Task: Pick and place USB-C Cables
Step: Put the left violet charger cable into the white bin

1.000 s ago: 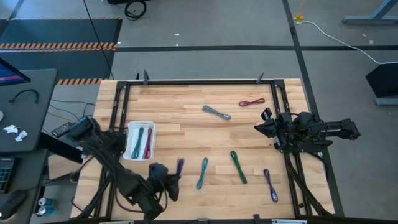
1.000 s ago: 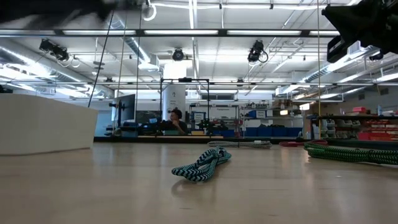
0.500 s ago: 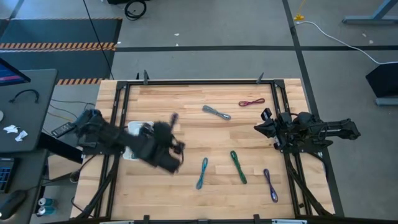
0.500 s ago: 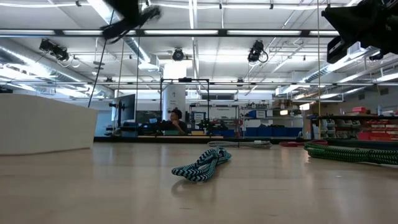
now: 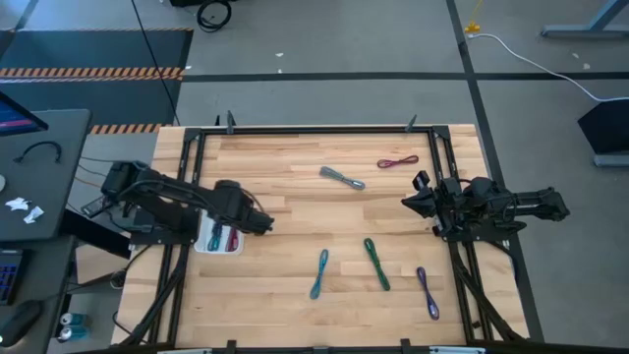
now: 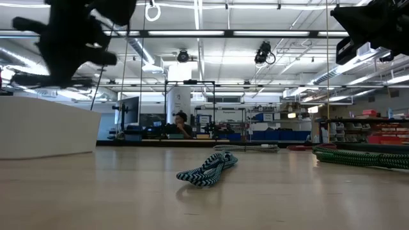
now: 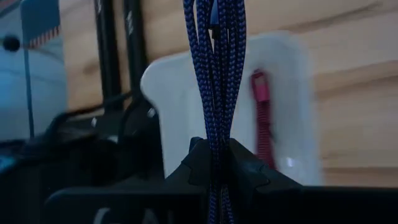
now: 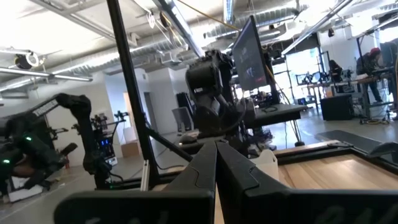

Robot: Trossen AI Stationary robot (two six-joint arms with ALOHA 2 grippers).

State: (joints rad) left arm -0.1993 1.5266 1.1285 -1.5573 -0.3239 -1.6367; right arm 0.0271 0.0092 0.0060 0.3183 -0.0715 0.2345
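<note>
My left gripper (image 5: pixel 261 224) hangs over the right rim of the white tray (image 5: pixel 201 243) and is shut on a purple-blue braided cable bundle (image 7: pixel 214 68). A teal bundle (image 5: pixel 214 239) and a maroon bundle (image 5: pixel 233 239) lie flat in the tray; the maroon one (image 7: pixel 262 121) also shows in the left wrist view. My right gripper (image 5: pixel 413 203) waits shut above the table's right side, touching nothing. Flat on the table lie a grey bundle (image 5: pixel 341 178), a maroon one (image 5: pixel 397 161), a teal one (image 5: pixel 319 272), a green one (image 5: pixel 376 264) and a purple one (image 5: pixel 427 292). My left gripper pinches the purple-blue bundle between its two fingers (image 7: pixel 198 163), the strands (image 7: pixel 216 134) running out from between them. The fingers point down toward the tray. The bundle is lifted clear and hangs straight over the tray's rim (image 7: pixel 186 68); its far end is cut off by the picture's edge.
A black frame (image 5: pixel 192 177) runs along the table's left, far and right sides. In the low view the tray wall (image 6: pixel 45 124) stands at the left, the teal bundle (image 6: pixel 208 169) in the middle and the green bundle (image 6: pixel 361 156) at the right.
My left gripper has moved from the table's near edge, where a purple bundle lay, and swung toward the far left, ending above the tray. That bundle is gone from the table and now hangs from the gripper.
</note>
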